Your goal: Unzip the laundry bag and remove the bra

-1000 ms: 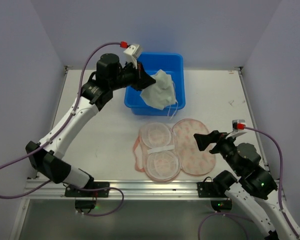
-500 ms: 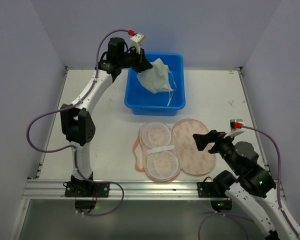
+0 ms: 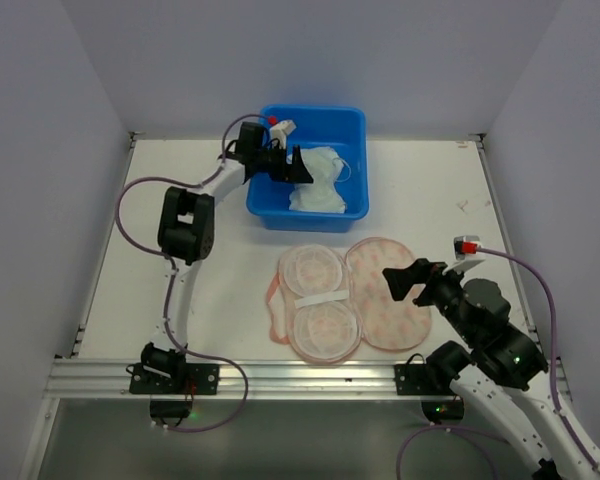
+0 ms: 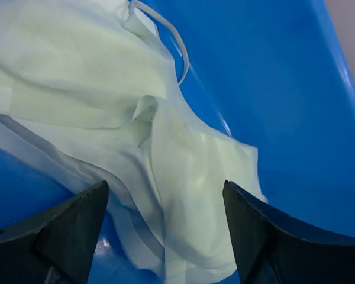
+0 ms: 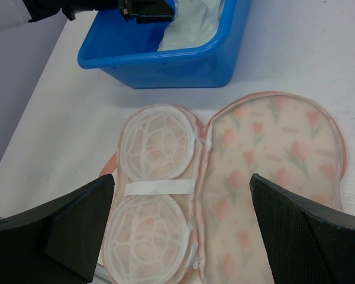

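Down went the left arm since a second ago. Back then it held the bra point(image 3: 320, 180) up over the blue tub point(image 3: 315, 112). Now it reaches low into the tub, and the bra lies in a soft heap on the tub floor.

The left jaws are spread wide and pinch nothing. From the wrist view, the bra point(image 4: 106, 89) sits just past the two fingertips, and one thin strap point(image 4: 174, 35) loops up beside it.

I think the job here is to let go cleanly. The arm should rise straight up with the jaws kept wide, so the strap and the loose cloth do not catch on a finger and ride back out.

In the middle of the tabletop point(image 3: 430, 190) the laundry bag point(image 3: 380, 290) lies unzipped and folded open flat, near the tub but not touching it. Its left half shows two round net cups, and its right half point(image 5: 272, 154) shows the flower print. Nothing is in it.

On the right, the right jaws hang above the bag's right side, spread wide too, holding nothing.
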Action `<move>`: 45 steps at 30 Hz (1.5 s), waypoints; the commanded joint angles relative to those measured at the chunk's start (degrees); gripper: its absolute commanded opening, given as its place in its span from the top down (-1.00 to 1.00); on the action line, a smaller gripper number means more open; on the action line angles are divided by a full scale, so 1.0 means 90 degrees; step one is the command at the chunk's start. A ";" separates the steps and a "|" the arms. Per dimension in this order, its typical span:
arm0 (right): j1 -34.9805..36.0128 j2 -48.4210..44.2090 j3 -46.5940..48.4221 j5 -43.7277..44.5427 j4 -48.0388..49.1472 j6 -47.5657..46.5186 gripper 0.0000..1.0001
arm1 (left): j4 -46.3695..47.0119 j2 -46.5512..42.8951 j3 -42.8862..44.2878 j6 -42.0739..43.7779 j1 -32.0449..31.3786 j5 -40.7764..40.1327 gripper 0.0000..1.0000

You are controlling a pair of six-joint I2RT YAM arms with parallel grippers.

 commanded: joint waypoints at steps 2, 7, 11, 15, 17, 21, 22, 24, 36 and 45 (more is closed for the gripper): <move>-0.0018 0.0242 0.0000 0.0319 -0.0040 0.0033 -0.97 | -0.0338 -0.1031 0.0201 -0.0037 0.0043 -0.0680 -0.94; -0.0028 0.0934 0.0253 0.0574 -0.0421 0.0452 -0.97 | -0.0809 -0.1950 0.0201 -0.0095 0.0043 -0.1347 -1.00; -0.0057 0.1938 0.0604 0.0857 -0.0773 0.0873 -0.97 | -0.1092 -0.2867 0.0211 -0.0271 0.0043 -0.1659 -1.00; -0.0737 0.2749 0.0713 0.0741 -0.0861 0.1039 -0.97 | -0.1346 -0.3708 -0.0052 -0.0398 0.0043 -0.2059 -1.00; -0.1139 0.3005 0.0664 0.0419 -0.0813 0.1098 -0.97 | -0.1658 -0.4265 -0.0247 -0.0388 0.0043 -0.2654 -1.00; -0.2408 0.3697 0.0352 -0.0391 -0.0345 0.1060 -0.97 | -0.1874 -0.5397 -0.1632 -0.0281 0.0043 -0.3417 -1.00; -0.2613 0.3825 0.0313 -0.0615 -0.0208 0.1050 -0.95 | -0.1854 -0.5631 -0.1944 -0.0233 0.0043 -0.3476 -1.00; -0.3188 0.4030 0.0089 -0.1182 0.0056 0.1146 -0.89 | -0.1698 -0.6412 -0.3034 -0.0154 0.0043 -0.3515 -1.00; -0.3934 0.5720 -0.0322 -0.1594 0.1170 0.1352 -0.50 | -0.1757 -0.9119 -0.6233 0.0295 0.0043 -0.4257 -1.00; -0.3934 0.6024 -0.0323 -0.1028 0.1093 0.1255 -0.34 | -0.1268 -0.9530 -0.6879 0.0285 0.0043 -0.4453 -1.00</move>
